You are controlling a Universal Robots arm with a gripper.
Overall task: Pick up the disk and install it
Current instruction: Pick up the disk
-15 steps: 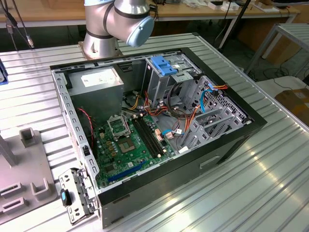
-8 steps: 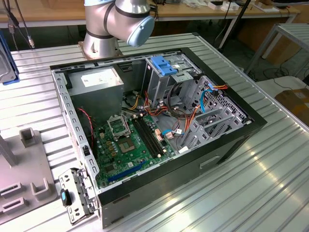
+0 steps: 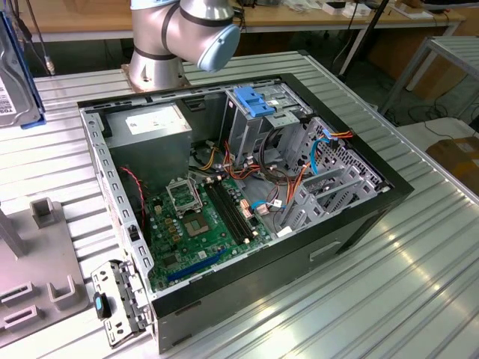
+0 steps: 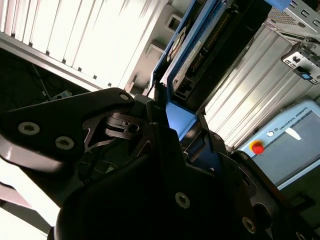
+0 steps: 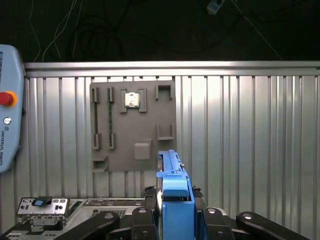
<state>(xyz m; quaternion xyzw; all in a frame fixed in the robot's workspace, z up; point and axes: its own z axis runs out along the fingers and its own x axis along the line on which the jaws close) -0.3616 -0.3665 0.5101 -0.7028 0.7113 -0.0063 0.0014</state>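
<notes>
While gripped edgewise, disk (image 5: 175,207) above table (image 5: 250,125)

Blue-railed grey-black disk (image 5: 173,192), upright on edge, in the claw (image 5: 175,220)

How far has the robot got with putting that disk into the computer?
Pickup looks done: in the first wrist view the gripper is shut on the disk, holding it up over the table. Installing is left: in the exterior view the disk sits at the far left, outside the open case.
</notes>
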